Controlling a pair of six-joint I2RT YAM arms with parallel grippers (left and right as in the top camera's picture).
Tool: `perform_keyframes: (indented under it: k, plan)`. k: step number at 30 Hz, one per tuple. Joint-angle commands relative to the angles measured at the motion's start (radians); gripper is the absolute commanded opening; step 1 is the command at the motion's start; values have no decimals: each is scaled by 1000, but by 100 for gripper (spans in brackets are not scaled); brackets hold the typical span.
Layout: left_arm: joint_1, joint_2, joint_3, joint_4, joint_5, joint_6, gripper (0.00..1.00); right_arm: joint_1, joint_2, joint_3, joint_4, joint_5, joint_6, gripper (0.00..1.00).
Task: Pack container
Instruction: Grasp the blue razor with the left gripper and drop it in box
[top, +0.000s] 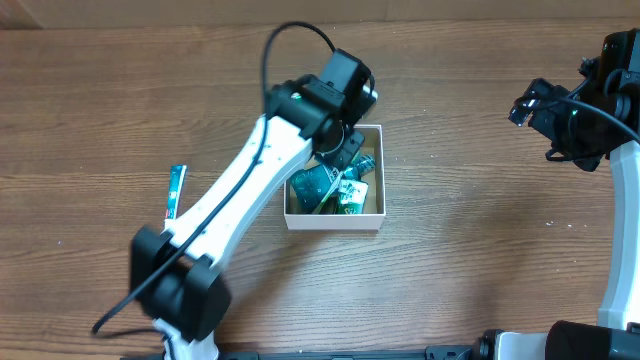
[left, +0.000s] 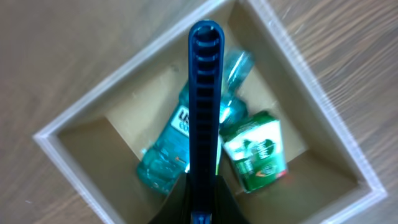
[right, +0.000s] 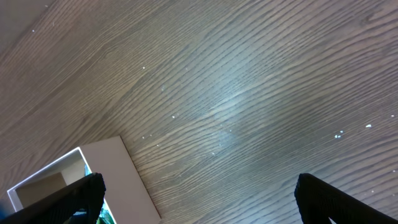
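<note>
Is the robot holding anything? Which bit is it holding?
The left gripper pinches a ribbed dark-blue stick by one end, above the container. The right gripper is open and empty.

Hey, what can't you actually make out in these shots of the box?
Overhead: the white left arm covers much of the small square white cardboard box; whether the left end effector is open is hidden under its wrist.
Left wrist: a dark blue ridged bar hides the label of the teal plastic bottle; finger or held item, unclear.
Overhead: the thin blue-green strip beside the arm is too small to identify.
</note>
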Motion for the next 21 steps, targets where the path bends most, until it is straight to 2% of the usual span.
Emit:
perform_keyframes:
  k: [1,4,5,6,7,9,12,17,21]
  plan:
    - [-1,92,0,-49,6,-9,4,6,-5,-2,5,-2,-4,100]
    - [-1,113,0,-65,6,-5,9,6,-5,-2,5,-2,-4,100]
    - [-1,112,0,-64,6,-6,16,6,-5,-2,5,-2,-4,100]
    - [-1,112,0,-65,6,-6,50,6,-5,-2,5,-2,-4,100]
    - [-1,112,0,-68,5,-6,76,6,-5,-2,5,-2,-4,100]
    - [-1,111,3,-83,3,-6,81,6,-5,-2,5,-2,-4,100]
    - [0,89,21,-119,-3,-14,99,6,-5,-2,5,-2,-4,100]
    - [27,-87,27,-128,-127,-109,100,6,-5,-2,5,-2,-4,100]
    - [219,-262,27,-155,-159,-213,100,6,-5,-2,5,-2,-4,100]
